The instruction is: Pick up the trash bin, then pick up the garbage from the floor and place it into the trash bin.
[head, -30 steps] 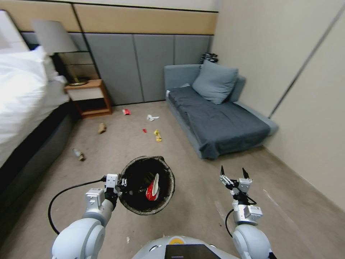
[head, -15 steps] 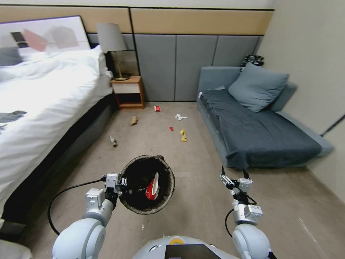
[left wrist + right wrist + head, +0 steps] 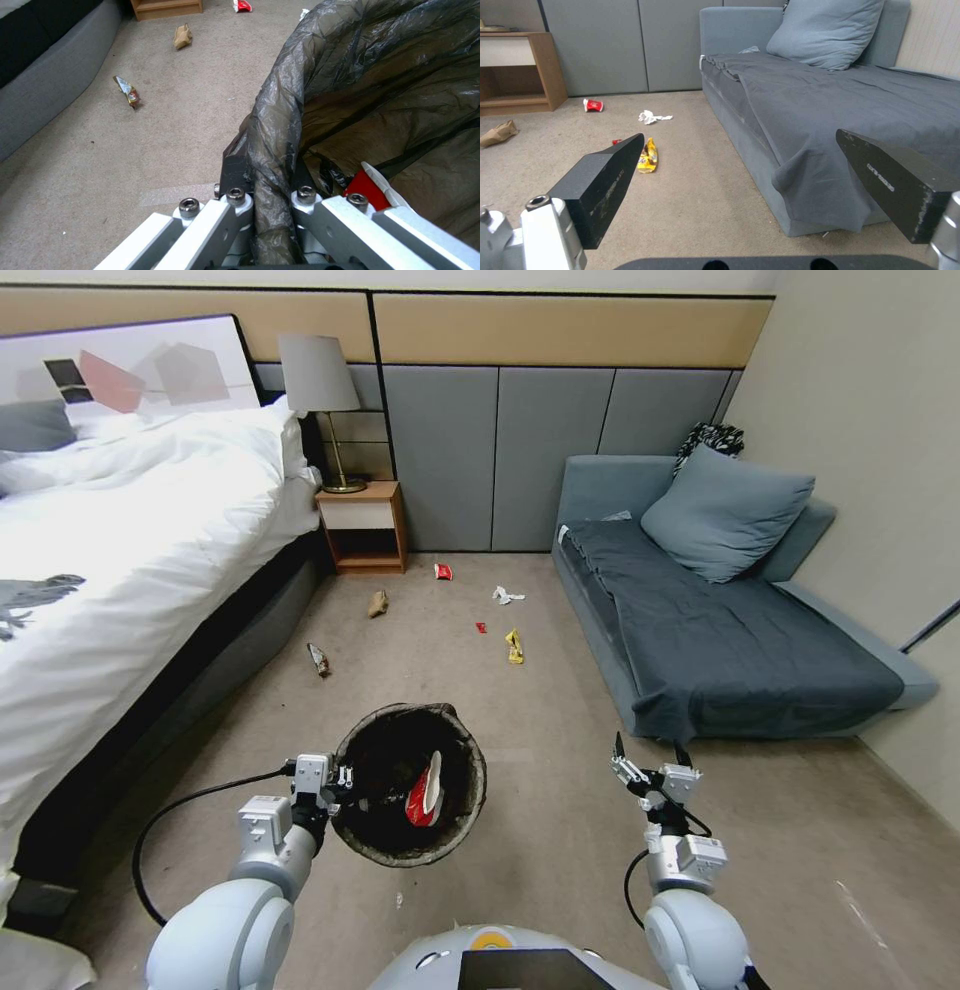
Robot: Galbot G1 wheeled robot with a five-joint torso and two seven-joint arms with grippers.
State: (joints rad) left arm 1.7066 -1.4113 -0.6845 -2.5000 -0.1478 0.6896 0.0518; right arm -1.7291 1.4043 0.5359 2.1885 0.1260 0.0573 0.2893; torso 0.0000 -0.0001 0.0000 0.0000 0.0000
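From the head, the trash bin [image 3: 410, 785] is seen held off the floor [image 3: 560, 830] by the left gripper [image 3: 338, 777], from the left wrist its fingers [image 3: 235, 176] are seen clamped on the bag-covered rim, and from the right wrist the right gripper [image 3: 740, 176] is seen spread wide and empty, a yellow wrapper [image 3: 648, 159] lying on the carpet beyond it.

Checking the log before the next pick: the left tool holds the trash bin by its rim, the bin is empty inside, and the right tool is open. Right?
Not quite: the trash bin is not empty. The head view shows a red-and-white wrapper inside it. The rest stands: the left tool is shut on the bin's rim, and the right tool is open.
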